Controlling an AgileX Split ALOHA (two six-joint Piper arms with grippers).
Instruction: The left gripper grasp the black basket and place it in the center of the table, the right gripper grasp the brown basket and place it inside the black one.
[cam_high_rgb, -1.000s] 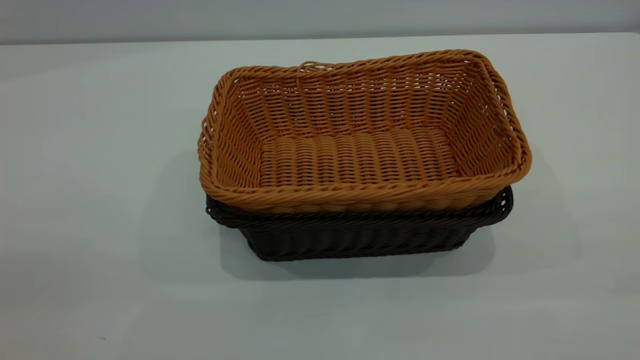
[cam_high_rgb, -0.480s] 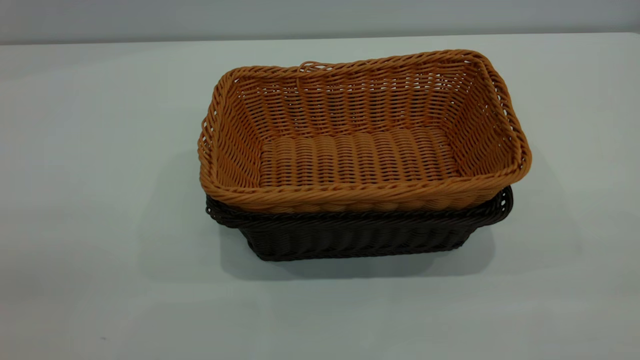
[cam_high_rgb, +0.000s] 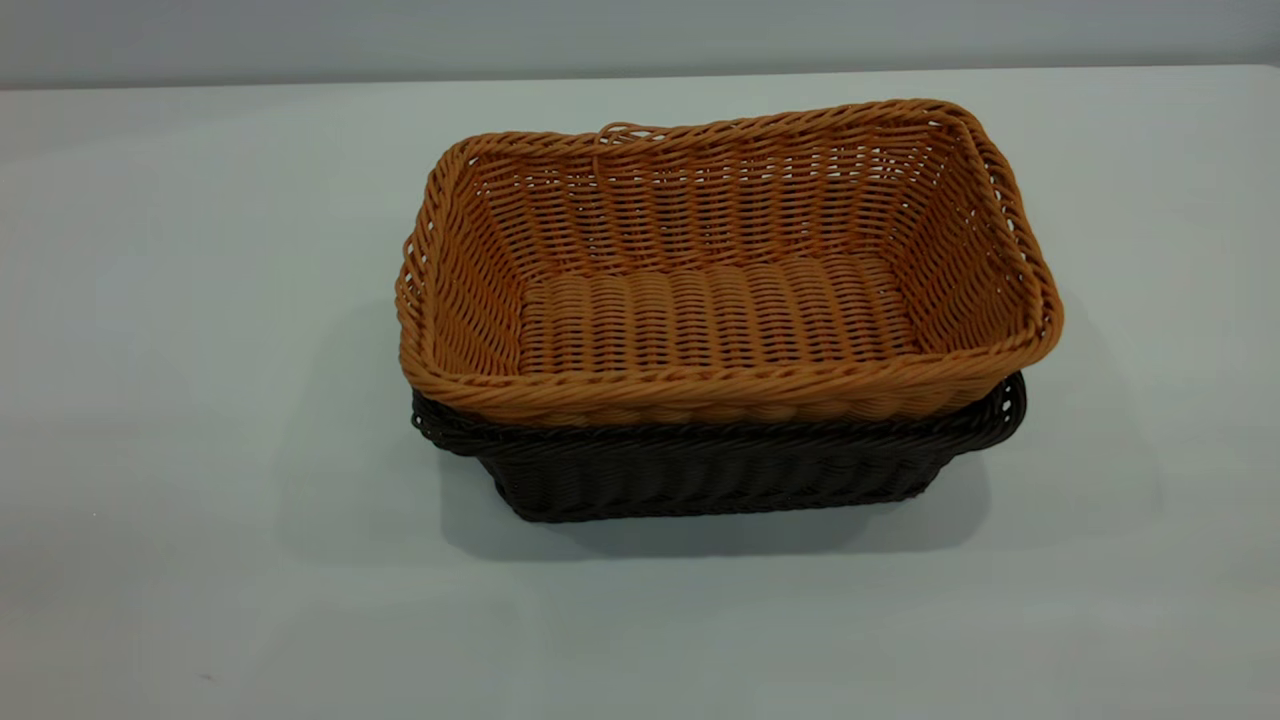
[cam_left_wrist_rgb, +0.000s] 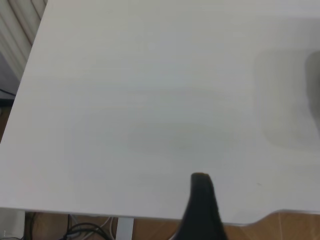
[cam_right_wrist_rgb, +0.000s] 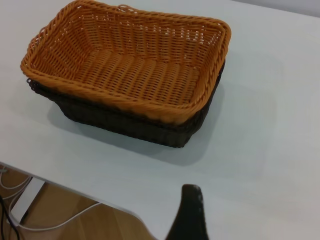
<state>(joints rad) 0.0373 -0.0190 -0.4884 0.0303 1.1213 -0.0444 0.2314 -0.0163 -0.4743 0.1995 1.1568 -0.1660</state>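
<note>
1. The desk (cam_high_rgb: 180, 300) fills the exterior view, plain and pale. Comparing this view with those from the last second, nothing on it has shifted; no arm appears in any of them.

2. The brown basket (cam_high_rgb: 720, 270) sits near the desk's centre, nested in the dark one with its rim riding above. It has not moved over the last second, so I judge the placing is done and the arms have pulled away.

3. The black basket (cam_high_rgb: 720, 470) stands on the desk beneath it, showing only its rim and its wall toward 6 o'clock. Its interior and far rim are hidden by the brown basket, so how deeply the two seat together cannot be told.

4. The right gripper (cam_right_wrist_rgb: 189, 215) shows in its wrist view as a single dark finger over the desk's edge, well apart from the stacked baskets (cam_right_wrist_rgb: 130, 75), holding nothing. Only one finger is in frame, so I cannot tell whether the jaws are wide or narrow.

5. The left gripper (cam_left_wrist_rgb: 201, 210) is likewise one dark finger, over bare desk near an edge, with no basket in its view. A soft grey shadow lies toward the frame's side; its source is cut off. The jaws' state cannot be told here either.

6. A small loose strand (cam_high_rgb: 612, 130) sticks up from the brown basket's rim at 12 o'clock.
</note>
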